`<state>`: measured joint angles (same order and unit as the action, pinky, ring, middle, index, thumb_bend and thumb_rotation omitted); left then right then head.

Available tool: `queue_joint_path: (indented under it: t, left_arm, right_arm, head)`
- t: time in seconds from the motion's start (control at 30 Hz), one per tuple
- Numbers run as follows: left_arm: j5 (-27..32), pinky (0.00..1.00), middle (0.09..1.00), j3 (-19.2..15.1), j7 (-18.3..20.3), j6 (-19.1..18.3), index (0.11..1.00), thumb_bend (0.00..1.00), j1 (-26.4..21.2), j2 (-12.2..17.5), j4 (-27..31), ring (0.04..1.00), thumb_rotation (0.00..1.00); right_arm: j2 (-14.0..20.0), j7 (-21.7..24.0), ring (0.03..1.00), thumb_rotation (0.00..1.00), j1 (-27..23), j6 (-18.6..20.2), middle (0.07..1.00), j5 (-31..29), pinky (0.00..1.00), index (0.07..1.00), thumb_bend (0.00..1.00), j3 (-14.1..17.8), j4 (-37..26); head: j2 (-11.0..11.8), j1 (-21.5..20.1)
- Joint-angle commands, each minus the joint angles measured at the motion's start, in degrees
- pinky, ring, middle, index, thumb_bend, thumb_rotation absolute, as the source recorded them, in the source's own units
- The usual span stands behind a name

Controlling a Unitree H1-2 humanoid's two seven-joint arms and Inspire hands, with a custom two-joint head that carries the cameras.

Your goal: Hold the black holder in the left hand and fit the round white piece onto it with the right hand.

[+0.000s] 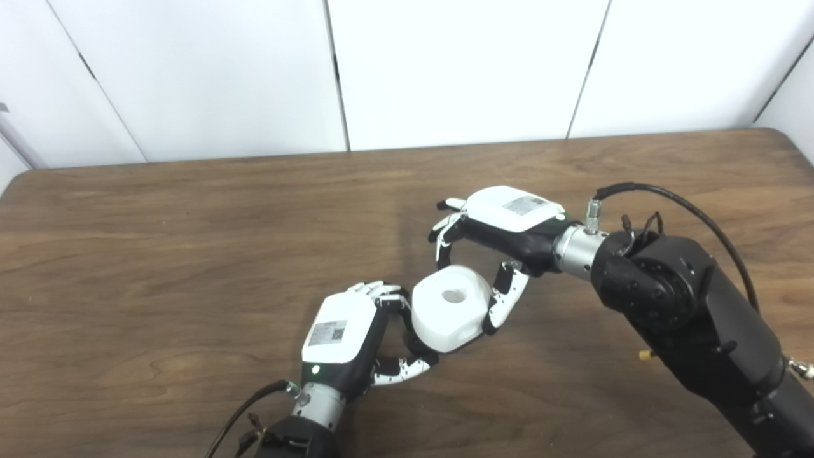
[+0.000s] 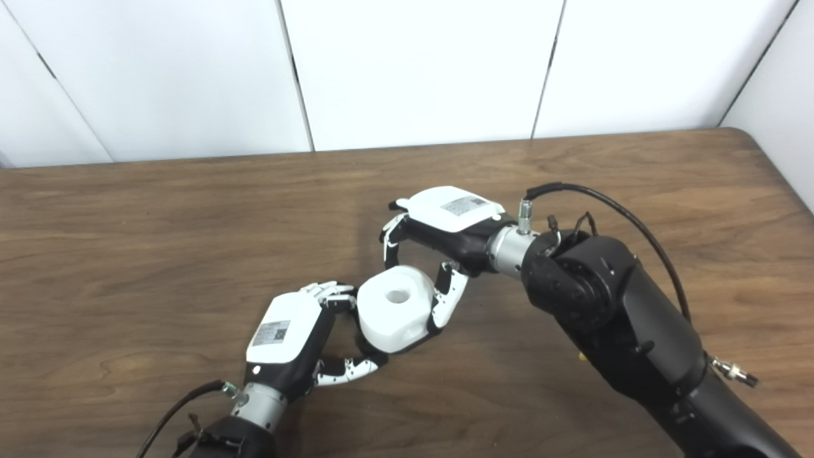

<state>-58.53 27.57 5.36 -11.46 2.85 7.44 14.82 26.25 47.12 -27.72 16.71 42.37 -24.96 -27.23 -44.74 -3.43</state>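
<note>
Lower centre of frame: left hand (image 1: 346,337) fingers (image 1: 381,291) curled around a mostly hidden black holder (image 1: 414,343). Right hand (image 1: 502,222) fingers (image 1: 445,232) and thumb grip the smooth round white plastic piece (image 1: 451,308), centre hole up, touching the holder above the brown wood-grain table (image 1: 159,254).

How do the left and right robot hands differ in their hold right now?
The left robot hand grips from below-left, low near the table; the right robot hand arches above the round white piece, thumb on its right side. The black holder is largely hidden beneath. Both have white backs with labels.
</note>
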Motion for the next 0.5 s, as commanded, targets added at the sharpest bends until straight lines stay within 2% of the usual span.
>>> queue_joint_path:
  t: [0.0,0.47]
  left_arm:
    - [-0.2,0.85,0.782,0.7,2.9,-0.6,0.488,0.52,1.2,0.2,-0.8,0.844,0.05]
    - [-0.2,0.85,0.783,0.7,3.0,-0.7,0.488,0.52,1.2,0.0,-0.5,0.843,0.05]
  right_arm:
    - [-0.1,-1.2,0.972,0.13,-0.8,-2.1,0.824,1.4,0.92,0.482,0.52,0.0,-1.2]
    - [-1.0,1.4,0.972,0.14,-0.3,-2.0,0.83,3.3,0.91,0.482,0.53,-0.2,-2.2]
  head:
    - [-0.1,0.0]
    - [-0.4,0.1]
